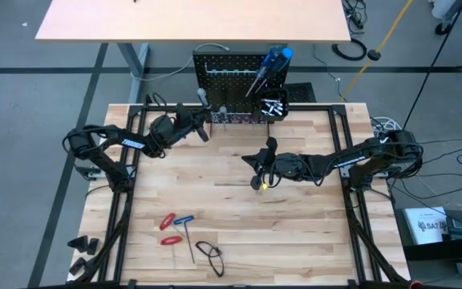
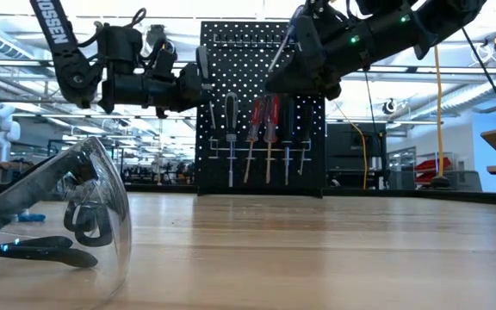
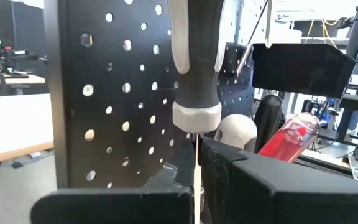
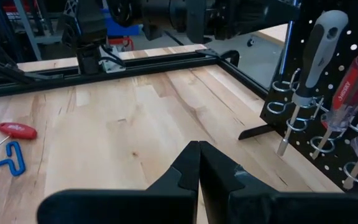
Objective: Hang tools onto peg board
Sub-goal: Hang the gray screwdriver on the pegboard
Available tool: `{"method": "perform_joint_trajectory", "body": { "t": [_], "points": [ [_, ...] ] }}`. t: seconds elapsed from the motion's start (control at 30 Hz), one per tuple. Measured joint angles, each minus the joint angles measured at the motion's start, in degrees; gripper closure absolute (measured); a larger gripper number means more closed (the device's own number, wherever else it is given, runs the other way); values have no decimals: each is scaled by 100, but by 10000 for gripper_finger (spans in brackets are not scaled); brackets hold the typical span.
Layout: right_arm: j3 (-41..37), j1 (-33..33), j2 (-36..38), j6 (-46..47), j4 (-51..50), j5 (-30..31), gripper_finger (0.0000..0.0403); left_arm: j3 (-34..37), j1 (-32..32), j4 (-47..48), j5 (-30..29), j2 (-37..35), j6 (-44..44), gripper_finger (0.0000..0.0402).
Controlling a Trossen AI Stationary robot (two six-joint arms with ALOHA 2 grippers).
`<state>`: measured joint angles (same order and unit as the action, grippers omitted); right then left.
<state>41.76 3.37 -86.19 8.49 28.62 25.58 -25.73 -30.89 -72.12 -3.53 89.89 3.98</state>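
Observation:
The black peg board (image 1: 239,76) stands at the table's far edge; red-, black- and grey-handled screwdrivers (image 2: 261,120) hang in its ring hooks. My left gripper (image 3: 196,168) is at the board's left end, shut on a black-and-white-handled screwdriver (image 3: 194,68) that stands upright. In the high view this gripper (image 1: 203,120) is just in front of the board. My right gripper (image 4: 199,155) is shut on nothing and hovers over the table's middle (image 1: 255,160). A red and a blue T-handle key (image 4: 11,140) lie on the near left of the table. My left gripper pinches the screwdriver's thin metal shaft (image 3: 196,142) just below the handle's white collar, between its two fingers (image 3: 229,165). The fingers come about level, from the table's left, and lie across the shaft. The screwdriver stands upright, handle up; its tip is hidden below the fingers.
A small black bin (image 1: 273,107) with silver bits hangs on the board's right part, with blue-handled screwdrivers (image 1: 273,64) above it. Red T-handle keys (image 1: 168,229) and safety glasses (image 1: 211,255) lie at the near left. A black frame (image 1: 347,144) borders the table.

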Motion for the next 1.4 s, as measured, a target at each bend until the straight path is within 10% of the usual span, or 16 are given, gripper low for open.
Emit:
{"method": "perform_joint_trajectory", "body": {
  "t": [1.4],
  "points": [
    [2, 1, -7, 4, 74, -16, 403, -341, -87, 691, -28, 565, -253, 392]
  ]
}}
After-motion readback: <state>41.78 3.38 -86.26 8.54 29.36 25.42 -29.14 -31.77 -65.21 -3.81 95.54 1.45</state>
